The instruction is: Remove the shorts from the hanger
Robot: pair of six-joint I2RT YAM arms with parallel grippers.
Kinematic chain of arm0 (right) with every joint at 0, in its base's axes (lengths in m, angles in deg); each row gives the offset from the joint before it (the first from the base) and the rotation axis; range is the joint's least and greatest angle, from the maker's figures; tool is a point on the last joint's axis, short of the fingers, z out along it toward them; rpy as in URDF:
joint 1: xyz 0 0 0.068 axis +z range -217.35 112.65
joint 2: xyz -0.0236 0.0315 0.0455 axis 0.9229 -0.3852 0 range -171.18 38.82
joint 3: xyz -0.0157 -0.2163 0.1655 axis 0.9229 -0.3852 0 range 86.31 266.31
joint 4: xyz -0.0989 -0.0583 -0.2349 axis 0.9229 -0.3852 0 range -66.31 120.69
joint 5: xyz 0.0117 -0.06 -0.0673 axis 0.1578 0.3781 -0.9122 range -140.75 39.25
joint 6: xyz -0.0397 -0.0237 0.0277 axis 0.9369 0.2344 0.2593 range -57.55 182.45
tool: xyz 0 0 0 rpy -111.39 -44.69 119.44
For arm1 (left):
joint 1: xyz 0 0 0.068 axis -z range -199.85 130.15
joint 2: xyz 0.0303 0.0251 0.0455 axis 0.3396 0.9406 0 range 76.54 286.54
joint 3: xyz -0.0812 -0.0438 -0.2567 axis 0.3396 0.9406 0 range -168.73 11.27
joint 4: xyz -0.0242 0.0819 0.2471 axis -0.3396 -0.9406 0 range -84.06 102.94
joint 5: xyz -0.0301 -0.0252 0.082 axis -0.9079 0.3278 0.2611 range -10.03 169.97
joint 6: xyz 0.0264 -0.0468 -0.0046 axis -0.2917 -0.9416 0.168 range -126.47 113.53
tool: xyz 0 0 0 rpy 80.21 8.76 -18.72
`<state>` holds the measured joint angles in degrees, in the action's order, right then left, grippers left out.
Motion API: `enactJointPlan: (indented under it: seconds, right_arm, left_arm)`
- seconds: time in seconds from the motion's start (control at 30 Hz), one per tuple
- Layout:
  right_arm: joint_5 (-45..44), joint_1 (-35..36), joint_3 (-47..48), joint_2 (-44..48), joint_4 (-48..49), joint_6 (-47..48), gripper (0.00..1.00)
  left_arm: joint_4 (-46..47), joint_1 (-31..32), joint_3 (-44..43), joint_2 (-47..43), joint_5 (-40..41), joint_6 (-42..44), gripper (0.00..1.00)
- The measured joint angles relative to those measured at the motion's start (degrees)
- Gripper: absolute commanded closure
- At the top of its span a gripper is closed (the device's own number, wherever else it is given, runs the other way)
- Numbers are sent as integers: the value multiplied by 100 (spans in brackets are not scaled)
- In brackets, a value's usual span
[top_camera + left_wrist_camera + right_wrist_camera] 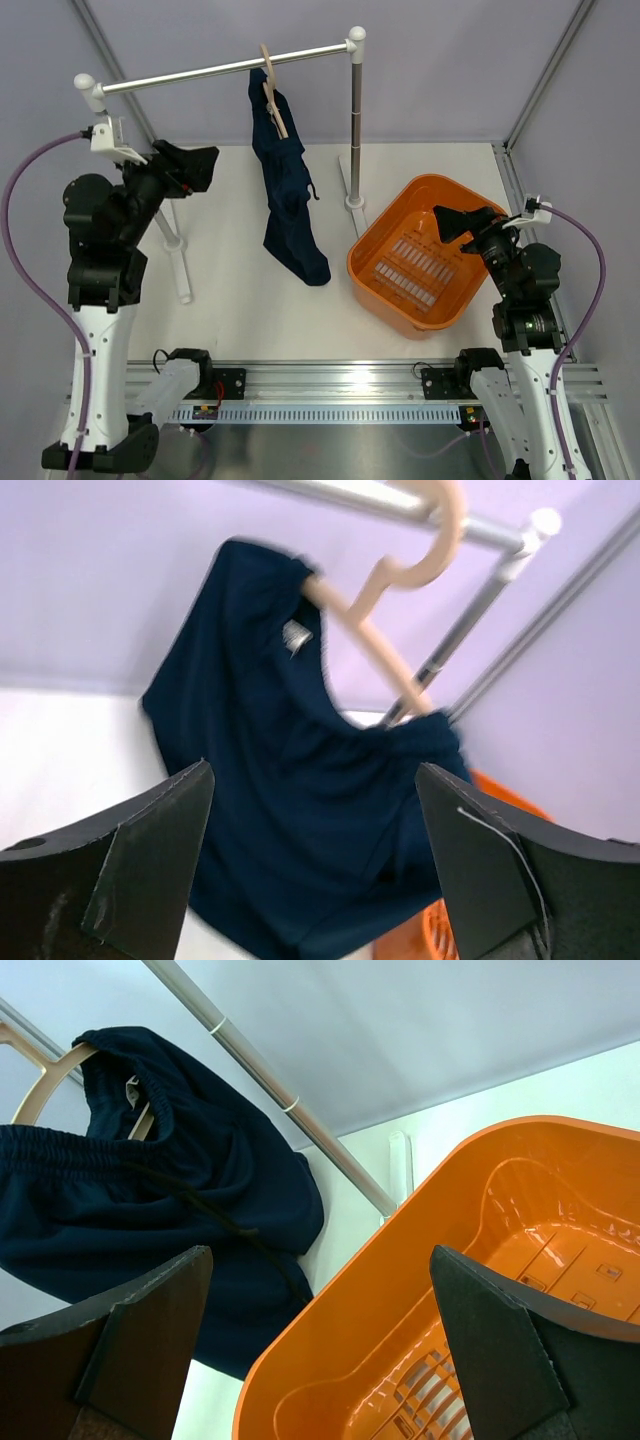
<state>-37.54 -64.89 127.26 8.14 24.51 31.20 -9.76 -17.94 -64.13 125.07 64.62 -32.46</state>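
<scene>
We see the shorts (pixel 285 200) on the hanger (pixel 272 95). The waistband is draped over the wooden arms and the rest drops limp toward the middle of the table (pixel 230 300). We can't tell if the lower end touches the tabletop. The hanger's hook sits on the silver rail (pixel 200 73), nearer its right end, above the far part of the table. In the left wrist view the garment is bunched and wrinkled, with one tan arm poking out above the cloth. In the right wrist view a thin drawstring trails across the fabric.

The left gripper (pixel 207 165) is raised over the far-left part of the table, pointing at the shorts and well apart from them. Its jaws are spread wide, and both fingers (pixel 150 860) are bare with nothing gripped.

The right gripper (pixel 445 222) hangs over the far rim of the orange tub (pixel 420 250). Its jaws are spread as wide as they go and it holds nothing.

The tub sits tilted by the table's right edge. Its far-left rim is just beside the foot of the right rail post, and the shorts' lower end is near its left side.
</scene>
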Motion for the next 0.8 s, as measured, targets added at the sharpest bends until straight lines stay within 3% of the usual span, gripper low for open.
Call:
enactJointPlan:
  seconds: [0.23,0.5,0.8]
  right_arm:
    - [66,0,33,24,-188,94,1]
    - [149,0,376,31,-474,221,1]
    - [146,0,483,146,-776,407,1]
  left_arm:
    - [57,1307,-1639,1567,876,205,14]
    - [-33,1926,-3053,3187,1969,507,20]
    - [-122,2710,-3541,4227,2916,1060,20]
